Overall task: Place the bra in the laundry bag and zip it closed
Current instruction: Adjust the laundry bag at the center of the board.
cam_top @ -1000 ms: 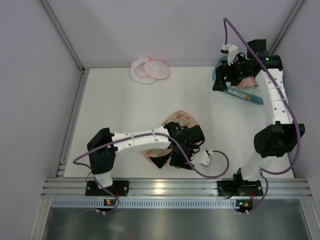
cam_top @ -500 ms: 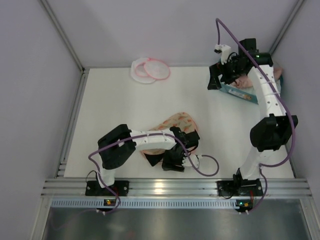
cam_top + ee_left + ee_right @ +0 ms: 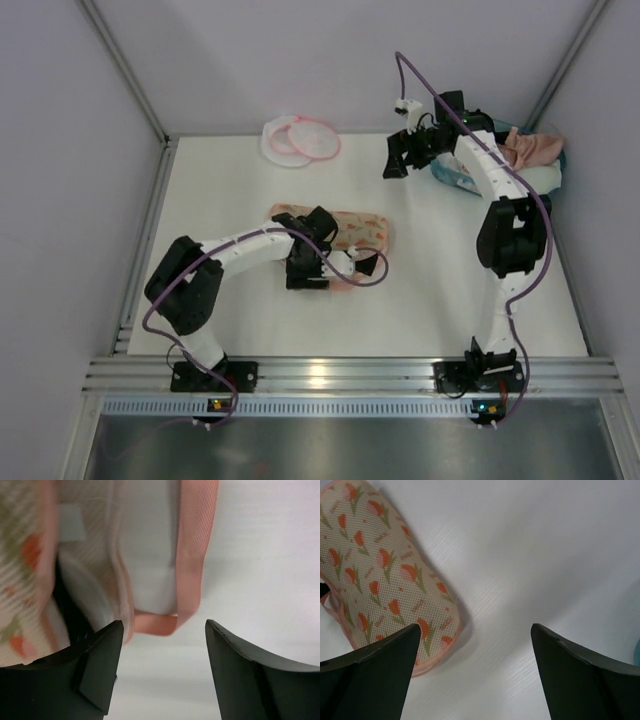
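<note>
The laundry bag, a round white mesh pouch with a pink zipper rim, lies open in two discs at the back of the table. A salmon-pink cloth lies bunched in the teal basket at the back right. My left gripper is open and empty, low over the table. It sits at the near edge of an orange-printed padded piece, whose pink trim loop lies just ahead of the jaws. My right gripper is open and empty above the table, left of the basket.
The padded piece also shows in the right wrist view, at the upper left below the gripper. A purple cable loops beside my left wrist. Grey walls and metal rails close in the white table.
My left gripper has moved from the front middle back and left, and the padded piece now lies flat at mid table. My right gripper has swung left and down, away from the basket, uncovering the salmon-pink cloth.
</note>
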Available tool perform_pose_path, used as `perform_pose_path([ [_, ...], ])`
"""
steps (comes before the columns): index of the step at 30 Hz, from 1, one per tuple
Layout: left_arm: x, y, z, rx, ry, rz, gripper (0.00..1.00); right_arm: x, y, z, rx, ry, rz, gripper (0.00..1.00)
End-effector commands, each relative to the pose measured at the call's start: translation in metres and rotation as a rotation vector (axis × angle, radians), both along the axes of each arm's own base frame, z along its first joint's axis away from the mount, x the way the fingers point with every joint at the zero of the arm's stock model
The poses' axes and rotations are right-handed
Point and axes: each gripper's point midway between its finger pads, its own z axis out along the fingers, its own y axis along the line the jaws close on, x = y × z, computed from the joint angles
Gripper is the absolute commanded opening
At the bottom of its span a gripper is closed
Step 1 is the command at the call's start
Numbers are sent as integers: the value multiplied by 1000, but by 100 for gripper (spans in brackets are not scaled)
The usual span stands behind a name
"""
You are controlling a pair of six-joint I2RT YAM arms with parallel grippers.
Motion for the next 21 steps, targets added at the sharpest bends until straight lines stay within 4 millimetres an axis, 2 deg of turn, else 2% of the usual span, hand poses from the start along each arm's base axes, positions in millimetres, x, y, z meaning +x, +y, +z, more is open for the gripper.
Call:
perform_pose_path([
  [1,26,-15,67,-215,-201,-63,73,24,40,17,104,-139,54,92],
  [3,18,-20,86,-299,-207,-57,74,28,53,11,160,-114,58,91],
  [4,15,-21,106,-352,-244,-52,75,35,61,11,180,-136,63,89],
  [5,11,-18,110,-369,-244,-25,76,37,66,0,195,-109,57,88],
  [7,6,-13,123,-404,-273,10,77,42,80,-8,224,-108,71,85],
  [8,2,-11,125,-423,-260,68,78,41,87,-23,244,-55,61,84],
  [10,-1,3,128,-434,-231,156,79,35,99,-37,283,8,76,83],
  [11,-2,6,131,-455,-204,239,79,31,106,-48,304,63,71,83],
  [12,5,18,133,-465,-194,316,79,23,111,-53,333,101,94,83],
  [13,4,20,135,-491,-157,358,79,18,114,-58,349,140,90,83],
  [15,17,38,139,-518,-152,510,79,5,113,-75,359,201,91,83],
  [17,27,42,151,-605,-105,640,79,-7,112,-81,358,243,99,82],
  [18,39,59,155,-641,-93,744,79,-21,110,-88,365,295,108,81],
  [19,43,64,154,-662,-61,808,78,-29,109,-89,371,313,109,82],
  [20,42,66,155,-709,-2,874,78,-37,109,-80,379,303,120,81],
  [21,47,81,152,-717,5,949,77,-53,107,-92,368,340,119,80],
])
